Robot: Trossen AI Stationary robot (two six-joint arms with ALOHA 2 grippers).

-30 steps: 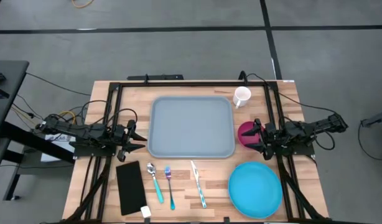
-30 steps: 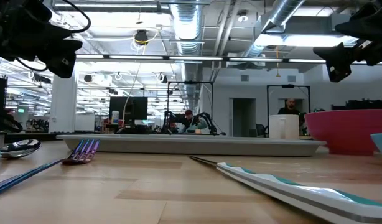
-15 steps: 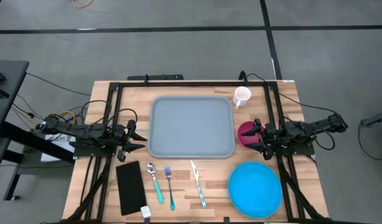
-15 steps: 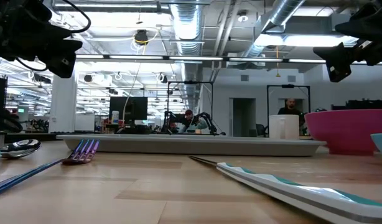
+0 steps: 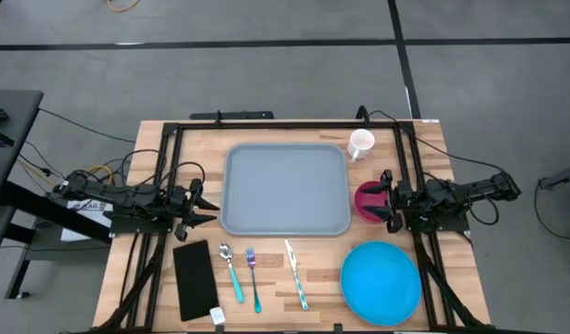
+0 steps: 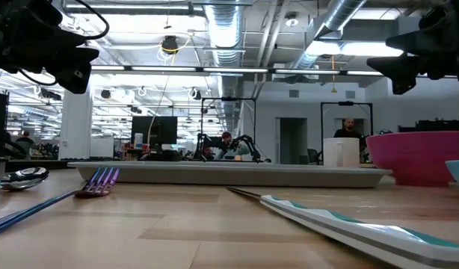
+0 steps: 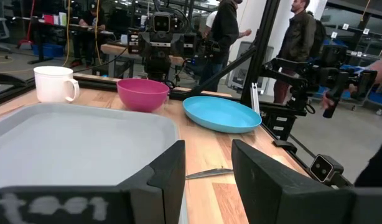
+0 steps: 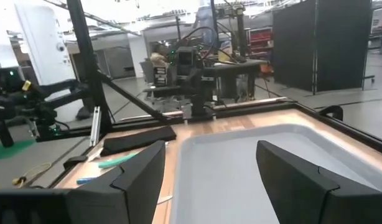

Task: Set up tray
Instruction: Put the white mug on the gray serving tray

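Observation:
The grey-blue tray lies flat on the middle of the table, with nothing on it; the left wrist view shows it as tray, the right wrist view as tray. My left gripper hovers open by the tray's left edge, its fingers level and pointing at the tray. My right gripper hovers open above the pink bowl at the tray's right edge. A white mug stands by the tray's far right corner. The blue plate rests near the near right corner.
Along the near edge lie a black napkin, a spoon, a fork and a knife, all with teal handles. A black frame runs round the work area. People stand in the room beyond the table.
My right gripper has shifted slightly toward the table's far side, above the pink bowl. Everything else has stayed where it was.

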